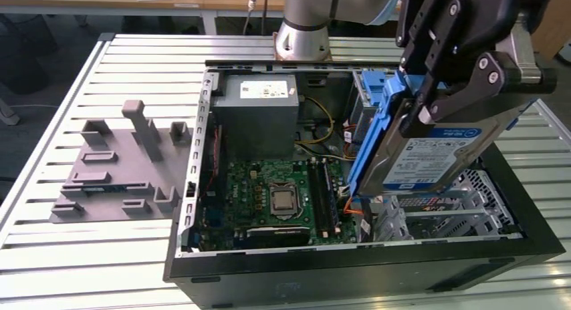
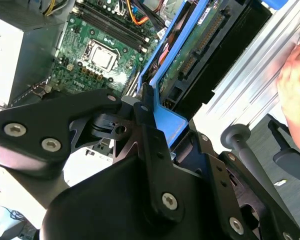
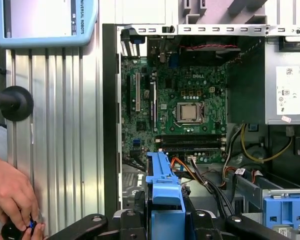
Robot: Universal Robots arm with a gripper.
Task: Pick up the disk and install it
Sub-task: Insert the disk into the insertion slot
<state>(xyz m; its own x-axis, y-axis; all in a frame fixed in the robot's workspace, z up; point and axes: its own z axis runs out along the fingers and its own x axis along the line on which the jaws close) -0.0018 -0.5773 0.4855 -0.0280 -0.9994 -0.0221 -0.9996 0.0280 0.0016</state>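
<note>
Clamping disk [image 1: 430, 162] | tool [image 1: 421, 115] hides its upper end | over open case [image 1: 357, 273]

Matte black end effector [image 1: 453, 89] with round silver screws [image 2: 170, 201] on a silver-grey arm [image 1: 301, 31].

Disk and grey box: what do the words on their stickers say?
Label on the disk, which the gripper holds: blue and white, with print too small to read.
Sticker on the grey box: white, with print too small to read.
</note>
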